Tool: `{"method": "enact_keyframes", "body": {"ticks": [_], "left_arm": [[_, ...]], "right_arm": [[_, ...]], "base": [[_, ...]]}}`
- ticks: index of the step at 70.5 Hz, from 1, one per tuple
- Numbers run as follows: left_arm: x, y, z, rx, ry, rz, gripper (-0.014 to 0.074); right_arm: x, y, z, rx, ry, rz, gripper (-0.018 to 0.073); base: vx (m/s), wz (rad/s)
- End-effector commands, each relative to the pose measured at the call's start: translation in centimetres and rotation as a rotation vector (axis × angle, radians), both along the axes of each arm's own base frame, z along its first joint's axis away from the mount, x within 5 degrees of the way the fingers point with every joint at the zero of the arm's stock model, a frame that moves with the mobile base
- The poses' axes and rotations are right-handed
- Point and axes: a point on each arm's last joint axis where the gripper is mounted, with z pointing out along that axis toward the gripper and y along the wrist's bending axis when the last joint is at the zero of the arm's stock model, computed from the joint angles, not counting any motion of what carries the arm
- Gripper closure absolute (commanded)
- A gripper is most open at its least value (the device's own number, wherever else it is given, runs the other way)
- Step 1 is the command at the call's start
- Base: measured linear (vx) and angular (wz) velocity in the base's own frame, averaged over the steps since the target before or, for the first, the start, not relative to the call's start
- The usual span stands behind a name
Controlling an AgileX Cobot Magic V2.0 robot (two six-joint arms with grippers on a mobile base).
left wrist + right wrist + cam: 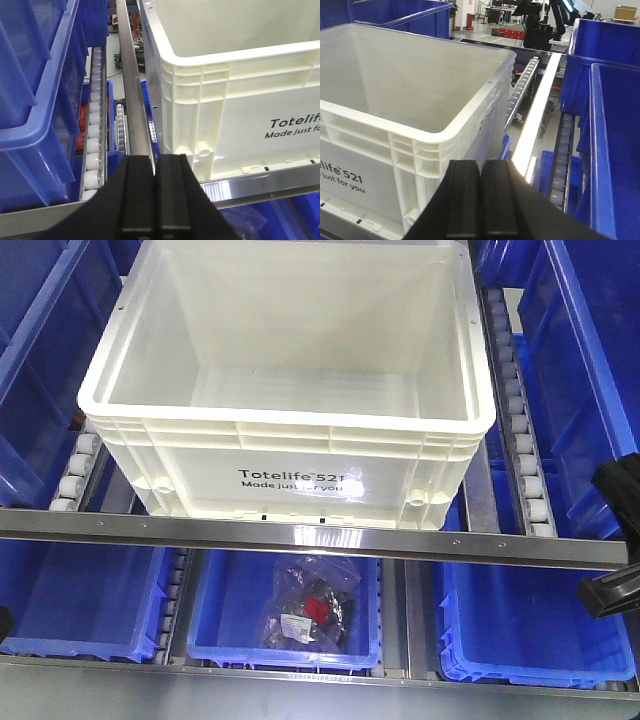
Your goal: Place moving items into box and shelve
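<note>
The box (290, 425) is a large white crate printed "Totelife 521", standing on the upper roller shelf, and its inside shows only bare white floor. My left gripper (156, 161) is shut with nothing in it, just in front of the box's (240, 100) front left corner. My right gripper (481, 166) is also shut and empty, close to the front right corner of the box (395, 130). A clear bag (310, 615) of dark items with a red piece lies in the middle blue bin (215, 625) on the lower level.
A steel rail (300, 535) runs across in front of the box. Blue bins (575, 360) flank it on both sides, with white roller tracks (515, 430) between. More blue bins (520, 625) sit on the lower level. Black arm parts (612, 590) show at the right edge.
</note>
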Motion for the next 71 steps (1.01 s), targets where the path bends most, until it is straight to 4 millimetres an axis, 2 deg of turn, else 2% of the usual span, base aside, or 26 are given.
{"method": "enact_keyframes", "body": {"ticks": [1,13,31,38,52,71], "left_arm": [[0.3,0.3,1.6,0.016,-0.103,0.026,0.0624],[0.4,0.6,2.7,-0.002,-0.226,0.063,0.0624],[0.3,0.6,2.5,-0.008,-0.211,0.062,0.0624],[-1.0,0.7,1.0,-0.015,-0.231,0.061,0.0624],[-3.2,0.9,-5.2,-0.049,-0.285,0.066,0.0624],[-3.6,0.9,-5.7,-0.036,-0.216,0.057,0.0624]], "right_arm": [[0.1,0.0,1.8,0.023,-0.112,0.003,0.0574],[0.1,0.0,1.8,0.023,-0.112,0.003,0.0574],[0.1,0.0,1.8,0.023,-0.112,0.003,0.0574],[0.1,0.0,1.8,0.023,-0.112,0.003,0.0574],[0.1,0.0,1.8,0.023,-0.112,0.003,0.0574],[0.1,0.0,1.8,0.023,-0.112,0.003,0.0574]], "base": [[0.00,0.00],[0.00,0.00],[0.00,0.00],[0.00,0.00],[0.00,0.00],[0.00,0.00]]}}
